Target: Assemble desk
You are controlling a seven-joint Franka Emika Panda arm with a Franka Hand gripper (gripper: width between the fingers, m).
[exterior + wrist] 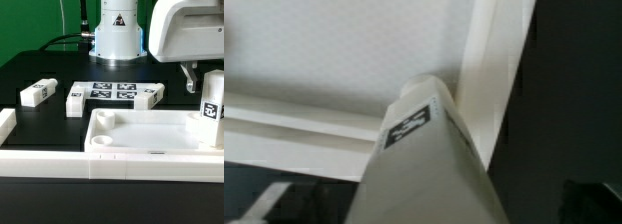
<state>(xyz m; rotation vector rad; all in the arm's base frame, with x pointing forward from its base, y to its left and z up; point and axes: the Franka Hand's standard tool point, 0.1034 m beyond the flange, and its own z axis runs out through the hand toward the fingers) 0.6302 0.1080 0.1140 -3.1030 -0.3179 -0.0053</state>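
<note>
The white desk top (150,140) lies near the front, rim up, with a round socket (104,121) at its corner on the exterior view's left. One tagged leg (211,108) stands upright in its near corner on the exterior view's right. My gripper (200,84) hangs right above that leg, open, one dark finger (188,78) showing beside it. In the wrist view the leg (423,150) rises between my dark fingers (267,205) with gaps on both sides, over the desk top's floor (331,60). Three more legs (37,93), (75,100), (150,96) lie on the black table.
The marker board (112,92) lies between the loose legs. A long low white border rail (40,160) runs along the front and turns back at the exterior view's left. The robot's base (115,35) stands at the back.
</note>
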